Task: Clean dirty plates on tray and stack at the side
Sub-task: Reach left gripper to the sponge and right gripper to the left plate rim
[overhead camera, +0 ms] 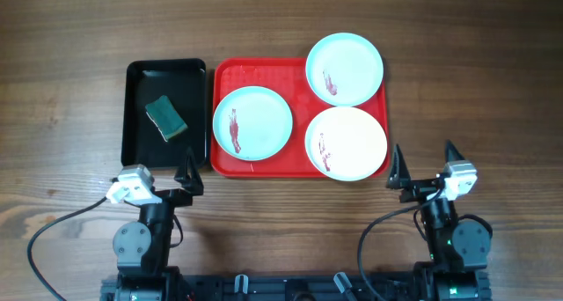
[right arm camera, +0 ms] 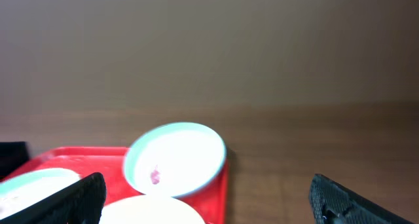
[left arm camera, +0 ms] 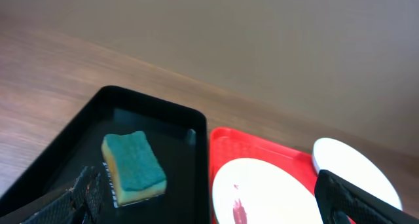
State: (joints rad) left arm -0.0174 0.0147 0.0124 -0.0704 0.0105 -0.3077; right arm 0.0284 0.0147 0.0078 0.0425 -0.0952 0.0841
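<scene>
The red tray (overhead camera: 255,72) lies near the middle of the wooden counter (overhead camera: 475,72) and carries all three plates. A pale aqua plate (overhead camera: 252,122) sits at the tray's left end, its edge against the left rim. A second aqua plate (overhead camera: 344,69) is at the far right corner, and its far edge reaches out past the tray's rim. In the right wrist view this plate looks tilted, as if propped on the rim. A white plate (overhead camera: 347,143) fills the near right corner, close to the second aqua plate, with its edge over the right rim. Each plate bears a reddish-brown smear on its left half.

Just to the left of the red tray, almost touching it, lies a smaller black rectangular tray (overhead camera: 145,77). It holds a single sponge (overhead camera: 166,117), green on top with a yellow layer beneath, lying at an angle near the middle.

Both arms are at the near edge of the counter, apart from the trays. The left claw (overhead camera: 163,182) is spread wide and grasps nothing. It hangs just short of the black tray's near right corner, and its camera looks over the sponge and the first aqua plate. The right claw (overhead camera: 425,160) is also released and empty, near the tray's near right corner and beside the white plate. A black cable (overhead camera: 44,239) loops on the counter beside the left arm's base.
</scene>
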